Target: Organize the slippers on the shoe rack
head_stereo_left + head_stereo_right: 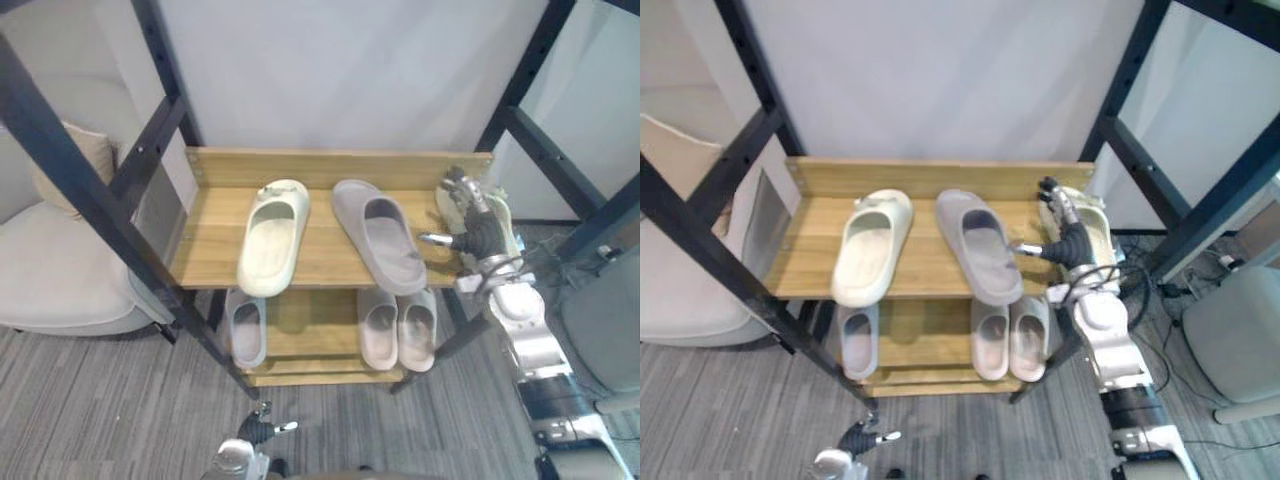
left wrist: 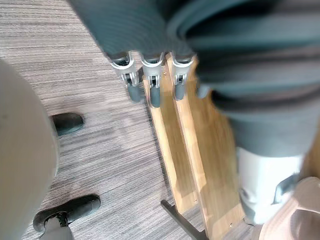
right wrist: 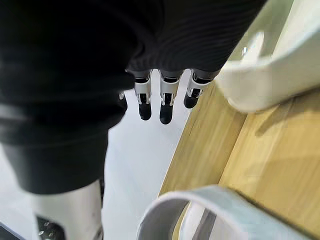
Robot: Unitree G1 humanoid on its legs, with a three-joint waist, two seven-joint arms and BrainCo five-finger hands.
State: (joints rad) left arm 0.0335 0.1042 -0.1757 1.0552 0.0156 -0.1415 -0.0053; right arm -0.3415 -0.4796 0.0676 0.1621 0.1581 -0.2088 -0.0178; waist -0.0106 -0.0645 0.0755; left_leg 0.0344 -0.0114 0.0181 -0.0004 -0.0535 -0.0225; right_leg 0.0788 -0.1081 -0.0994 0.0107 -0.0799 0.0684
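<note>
Right hand (image 1: 470, 228) hovers at the end of the shoe rack's (image 1: 210, 240) top shelf, fingers (image 3: 165, 107) straight, holding nothing. One cream slipper (image 3: 270, 75) sits just beside it, its mate (image 1: 272, 238) well off on the thumb side, past the grey slipper (image 1: 380, 235). This looks like the reach: next, close on the near slipper and carry it to its mate. Left hand (image 1: 258, 430) hangs low, fingers loose; no writing is legible.
</note>
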